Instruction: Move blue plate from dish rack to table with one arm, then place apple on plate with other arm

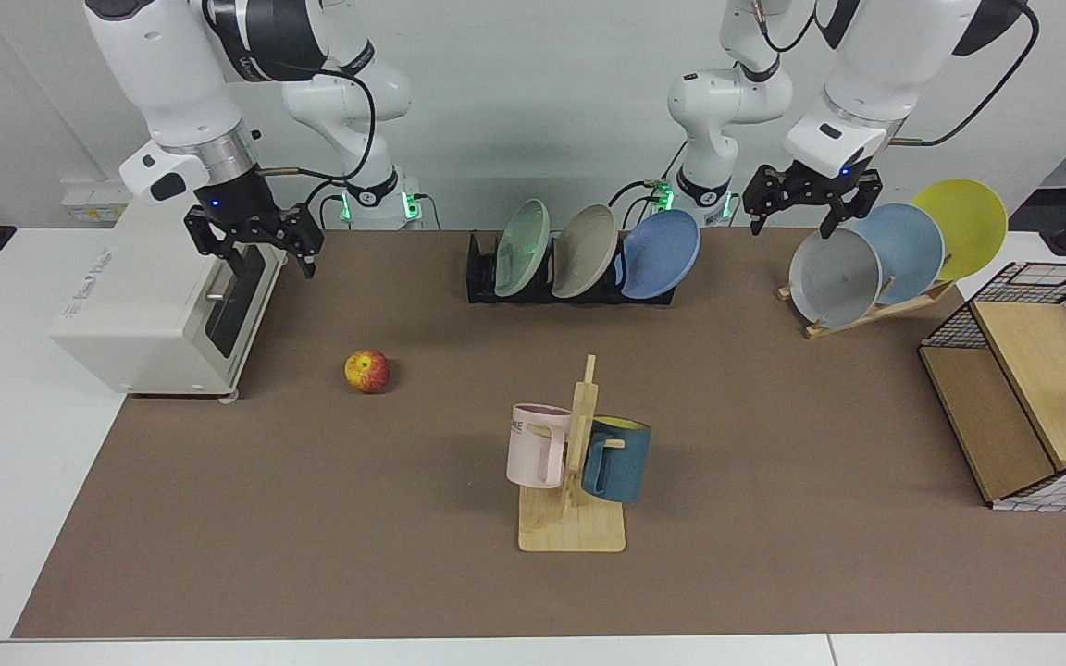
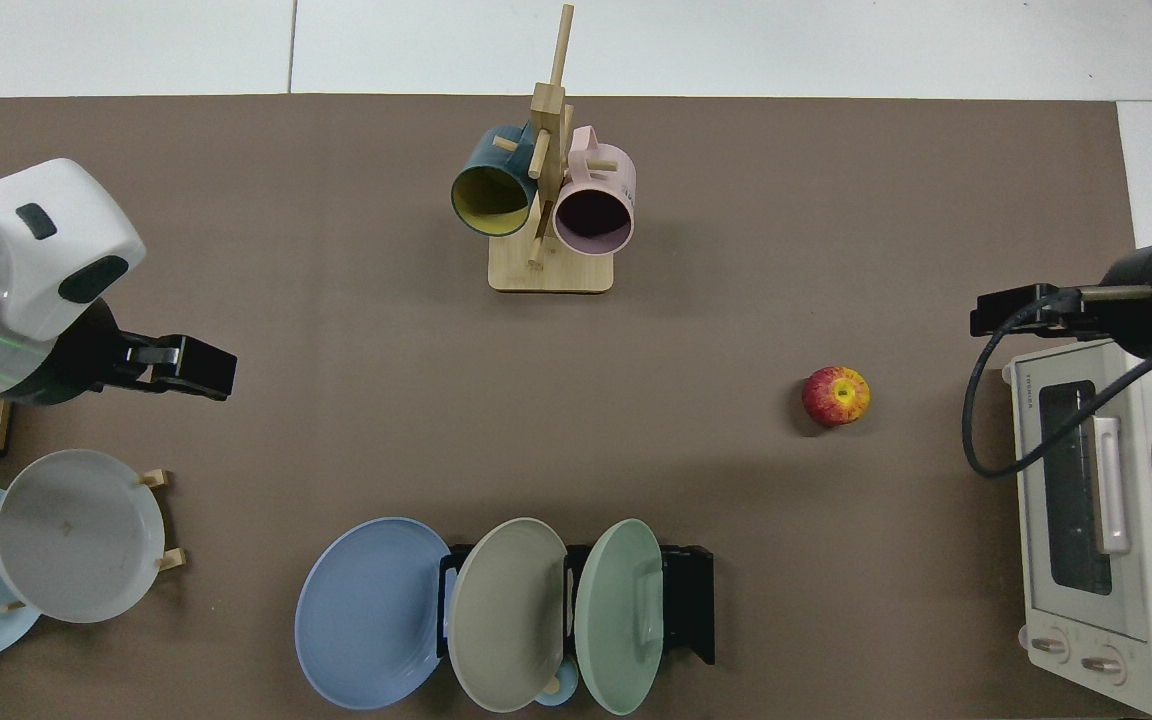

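Up top, both pincers hang wide — left pincer [image 1: 811, 205] nearer the blue plate [image 1: 663, 252], right pincer [image 1: 260, 242] nearer the apple [image 1: 367, 371].

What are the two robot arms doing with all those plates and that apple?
Nothing is being held right now. The blue plate leans in the black dish rack beside a beige and a green plate. The apple sits alone on the brown table. The left gripper hangs open above the grey plate on the wooden plate stand. The right gripper hangs open in front of the toaster oven. The job has not started.
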You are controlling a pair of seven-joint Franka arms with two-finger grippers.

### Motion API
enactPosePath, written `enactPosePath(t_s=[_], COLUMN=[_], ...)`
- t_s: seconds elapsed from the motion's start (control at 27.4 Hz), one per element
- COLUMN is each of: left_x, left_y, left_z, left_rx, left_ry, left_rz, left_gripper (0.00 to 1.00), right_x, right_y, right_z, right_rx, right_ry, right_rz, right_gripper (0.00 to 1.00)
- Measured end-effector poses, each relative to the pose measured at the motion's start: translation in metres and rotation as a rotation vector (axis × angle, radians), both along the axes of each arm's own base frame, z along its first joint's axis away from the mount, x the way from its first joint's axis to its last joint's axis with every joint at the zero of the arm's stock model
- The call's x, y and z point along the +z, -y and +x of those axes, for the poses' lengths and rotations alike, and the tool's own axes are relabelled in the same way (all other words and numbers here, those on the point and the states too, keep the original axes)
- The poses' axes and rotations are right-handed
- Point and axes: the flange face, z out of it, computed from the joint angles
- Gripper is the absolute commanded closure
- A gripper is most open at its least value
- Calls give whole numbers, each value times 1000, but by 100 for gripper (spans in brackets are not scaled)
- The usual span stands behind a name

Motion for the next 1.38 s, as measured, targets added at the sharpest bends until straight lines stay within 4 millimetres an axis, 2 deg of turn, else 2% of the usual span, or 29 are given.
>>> enactPosePath(t_s=[0.4, 0.58, 0.8, 1.09, 1.24, 1.38], left_x=[5, 6, 7, 8, 5, -8], left_y=[3, 1, 1, 1, 1, 3], left_z=[-3, -3, -3, -4, -9, -23], left_rx=[-5, -1, 0, 0, 0, -6], left_ry=[9, 11, 14, 13, 3, -31], left_rz=[-2, -2, -2, -1, 3, 16], left_gripper=[0, 0, 0, 0, 0, 0], right_x=[-3, -17, -52, -108, -138, -168], right_y=[-2, -8, -23, -56, -60, -59], right_z=[1, 2, 6, 20, 25, 25], right_rx=[4, 13, 15, 1, 3, 1], right_ry=[-6, -23, -37, -69, -65, -74], right_rz=[-4, -5, -7, -9, -10, -13], right_gripper=[0, 0, 0, 0, 0, 0])
